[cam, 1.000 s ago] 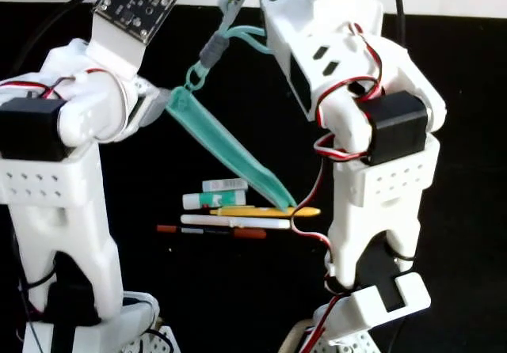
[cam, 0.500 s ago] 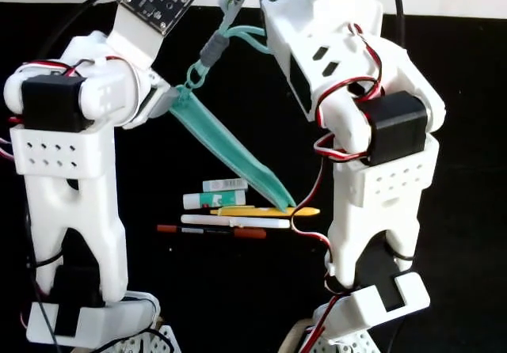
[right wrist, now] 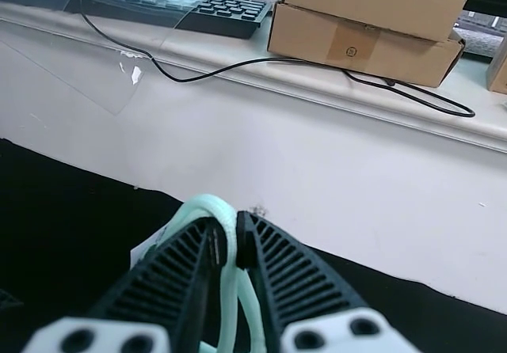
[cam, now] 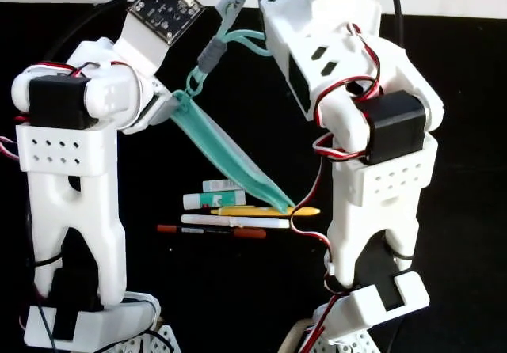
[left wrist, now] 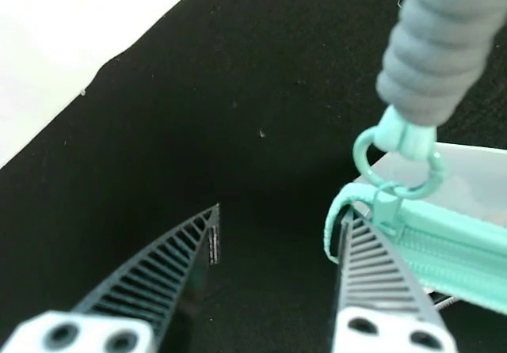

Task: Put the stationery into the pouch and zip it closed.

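The left gripper's (left wrist: 281,210) two ribbed black fingers (left wrist: 158,282) stood wide apart over the black table (left wrist: 238,92). One fingertip lay at the corner of the teal pouch (left wrist: 467,175), by the end of its zip (left wrist: 451,238), and seemed to touch it, though the overlap made that hard to judge. A teal ring (left wrist: 396,151) joined that corner to a grey ribbed sleeve (left wrist: 440,52). Past the table's edge lay a white surface (left wrist: 63,44).

We see a keyboard (right wrist: 227,9), brown boxes (right wrist: 364,24) and a wire (right wrist: 162,74) on a ledge, like in an office.
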Robot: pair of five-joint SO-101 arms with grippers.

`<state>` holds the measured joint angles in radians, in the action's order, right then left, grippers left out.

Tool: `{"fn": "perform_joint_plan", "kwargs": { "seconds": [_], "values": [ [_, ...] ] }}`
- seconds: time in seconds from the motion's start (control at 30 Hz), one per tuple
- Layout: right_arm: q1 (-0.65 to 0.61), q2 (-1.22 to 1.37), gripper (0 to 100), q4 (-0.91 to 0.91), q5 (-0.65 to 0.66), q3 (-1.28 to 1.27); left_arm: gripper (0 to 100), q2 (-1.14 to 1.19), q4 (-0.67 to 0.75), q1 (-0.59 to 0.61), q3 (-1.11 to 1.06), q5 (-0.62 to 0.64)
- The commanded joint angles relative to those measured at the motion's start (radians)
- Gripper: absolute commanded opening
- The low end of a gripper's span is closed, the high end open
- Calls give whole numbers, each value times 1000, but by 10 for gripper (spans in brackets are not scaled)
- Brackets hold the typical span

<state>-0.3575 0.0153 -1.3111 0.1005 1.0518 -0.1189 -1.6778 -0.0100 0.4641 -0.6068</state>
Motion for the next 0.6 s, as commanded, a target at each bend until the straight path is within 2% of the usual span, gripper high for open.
{"fn": "perform_joint_plan", "kwargs": {
  "seconds": [0.0,0.1,0.23,0.4,0.5,0.57],
  "values": [
    [12,-7,8,-2,11,10,200,18,2,-51,-13,-17],
    [15,-7,8,-2,11,10,103,16,-9,-99,-48,-72],
    [48,-7,8,-4,9,10,3,16,-5,-128,-105,-81],
    [85,-8,8,-5,6,10,6,8,-5,-105,-108,-80],
    [97,-10,8,-39,6,12,6,7,-6,-45,-93,-74],
    [99,-10,8,-67,6,12,6,7,-9,16,-70,-26]
  ]
}}
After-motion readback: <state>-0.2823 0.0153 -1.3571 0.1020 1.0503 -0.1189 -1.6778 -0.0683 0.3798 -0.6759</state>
